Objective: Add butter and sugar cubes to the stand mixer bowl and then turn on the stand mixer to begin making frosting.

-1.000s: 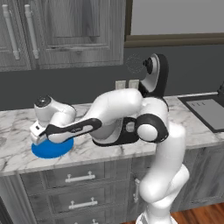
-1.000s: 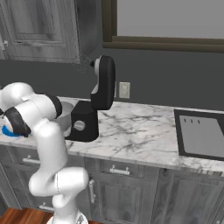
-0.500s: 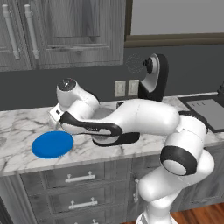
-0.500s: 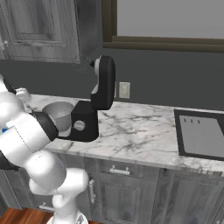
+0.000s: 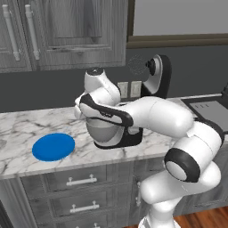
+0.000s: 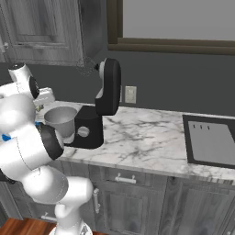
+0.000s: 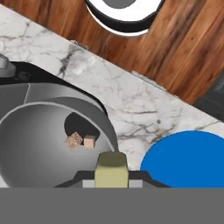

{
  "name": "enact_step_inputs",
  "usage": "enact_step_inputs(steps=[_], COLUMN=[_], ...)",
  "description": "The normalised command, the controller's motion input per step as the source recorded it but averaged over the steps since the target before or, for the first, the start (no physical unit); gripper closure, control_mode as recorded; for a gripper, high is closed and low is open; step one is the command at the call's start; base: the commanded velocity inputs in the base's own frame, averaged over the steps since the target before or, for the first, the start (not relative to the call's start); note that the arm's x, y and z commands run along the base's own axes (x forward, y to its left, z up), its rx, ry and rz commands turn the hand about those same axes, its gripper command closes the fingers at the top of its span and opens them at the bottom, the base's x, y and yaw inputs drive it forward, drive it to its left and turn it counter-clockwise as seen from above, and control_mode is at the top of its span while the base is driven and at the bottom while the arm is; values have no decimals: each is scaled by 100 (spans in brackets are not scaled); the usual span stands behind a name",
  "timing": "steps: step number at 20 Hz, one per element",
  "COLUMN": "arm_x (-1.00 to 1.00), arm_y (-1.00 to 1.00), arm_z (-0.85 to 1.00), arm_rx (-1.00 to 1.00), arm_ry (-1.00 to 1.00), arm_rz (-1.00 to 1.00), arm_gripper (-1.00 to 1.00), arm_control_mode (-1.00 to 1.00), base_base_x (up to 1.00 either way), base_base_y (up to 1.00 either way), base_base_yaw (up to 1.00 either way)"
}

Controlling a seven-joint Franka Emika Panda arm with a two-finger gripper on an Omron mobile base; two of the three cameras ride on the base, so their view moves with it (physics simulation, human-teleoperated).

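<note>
You have a round blue plate (image 5: pixel 54 147) lying flat on the marbled surface (image 5: pixel 18 129). To the plate's right, well apart, a dark sink (image 6: pixel 212 143) is set into the surface. Grey drawers (image 5: pixel 80 181) sit below the plate, and grey wall cabinets (image 5: pixel 67 31) hang above it.

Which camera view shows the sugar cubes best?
The hand view: it looks down into the stand mixer bowl, where the two sugar cubes lie side by side at the bottom. In the left base view the arm covers the bowl's inside; in the right base view the bowl's wall hides them.
</note>
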Motion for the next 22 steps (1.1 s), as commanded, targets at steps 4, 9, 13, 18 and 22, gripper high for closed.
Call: enact_step_inputs(steps=[4,9,13,18,22], arm_x=[37,18,3,0,7], arm_y=[-39,-36,-35,-30,-9], arm_z=[-25,-43,-46,-33,-33], arm_rx=[-1,-1,-1,0,0], arm_ry=[0,0,0,0,0], arm_rz=[0,0,0,0,0], arm_gripper=[100,100,100,100,100], arm_control_mode=[-100,-100,-100,-100,-100], base_base_x=[0,0,0,0,0], base_base_y=[0,0,0,0,0], base_base_yaw=[0,0,0,0,0])
